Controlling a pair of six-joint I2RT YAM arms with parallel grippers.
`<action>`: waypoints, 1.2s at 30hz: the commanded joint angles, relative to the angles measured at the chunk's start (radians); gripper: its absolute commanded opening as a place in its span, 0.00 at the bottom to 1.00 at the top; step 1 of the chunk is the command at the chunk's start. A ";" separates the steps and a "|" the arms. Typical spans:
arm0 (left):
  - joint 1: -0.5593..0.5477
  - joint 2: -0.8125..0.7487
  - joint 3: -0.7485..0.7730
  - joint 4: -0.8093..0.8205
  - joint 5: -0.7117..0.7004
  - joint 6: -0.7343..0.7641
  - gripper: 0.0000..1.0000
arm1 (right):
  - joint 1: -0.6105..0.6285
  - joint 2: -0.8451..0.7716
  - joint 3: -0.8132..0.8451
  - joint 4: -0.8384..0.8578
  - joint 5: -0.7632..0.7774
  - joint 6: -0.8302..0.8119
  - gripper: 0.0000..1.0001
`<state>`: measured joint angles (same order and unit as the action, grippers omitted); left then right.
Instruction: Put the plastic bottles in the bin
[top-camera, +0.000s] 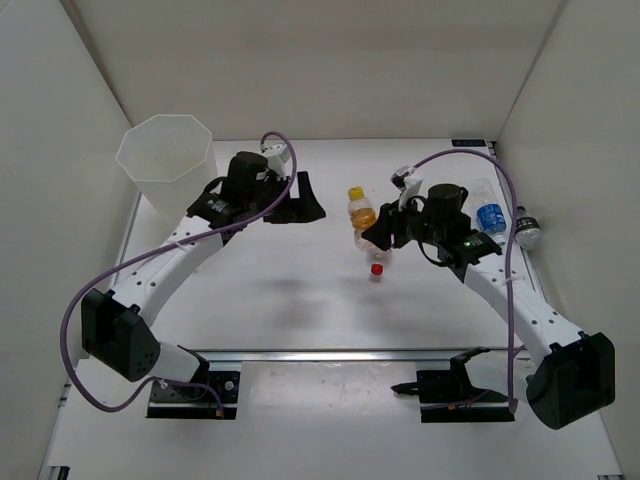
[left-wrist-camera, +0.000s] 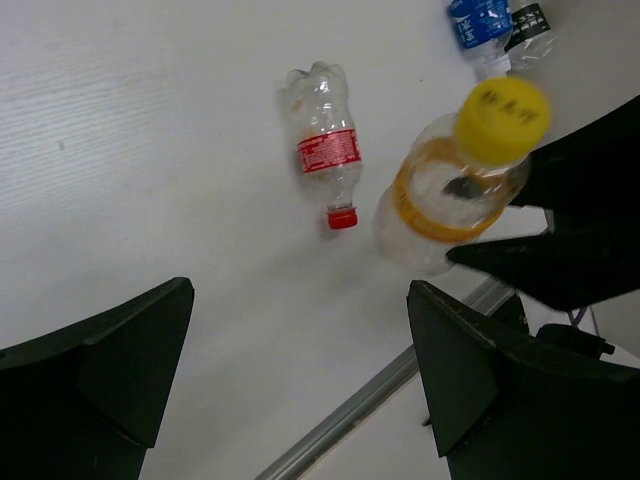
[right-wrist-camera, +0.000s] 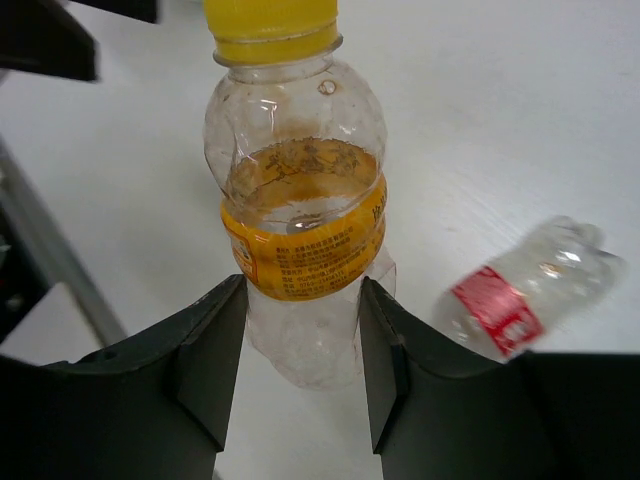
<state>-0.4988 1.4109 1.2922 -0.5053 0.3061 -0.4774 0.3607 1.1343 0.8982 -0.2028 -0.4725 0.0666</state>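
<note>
Plain off-white panel walls stand beyond the left gripper; a flat white tabletop lies beneath it, evenly lit.

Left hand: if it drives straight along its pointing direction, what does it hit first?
Likely the lying clear plastic bottle with red cap and label, or the white table just before it; depth unclear.

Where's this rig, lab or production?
Probably a lab test booth: white walls box in a white table, left arm and right arm are mounted at its near edge, bottles and a bin as props.
</note>
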 joint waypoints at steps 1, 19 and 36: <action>-0.098 0.006 0.052 0.102 -0.088 -0.017 0.99 | 0.027 0.047 0.042 0.144 -0.205 0.119 0.00; -0.152 -0.044 -0.206 0.482 -0.203 -0.102 0.97 | 0.104 0.177 0.114 0.284 -0.299 0.320 0.00; -0.031 -0.102 -0.052 0.331 -0.304 0.038 0.05 | 0.040 0.122 0.182 0.115 -0.164 0.222 0.91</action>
<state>-0.6006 1.4025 1.1358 -0.1291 0.0776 -0.5247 0.4553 1.3247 1.0374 -0.0460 -0.6838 0.3332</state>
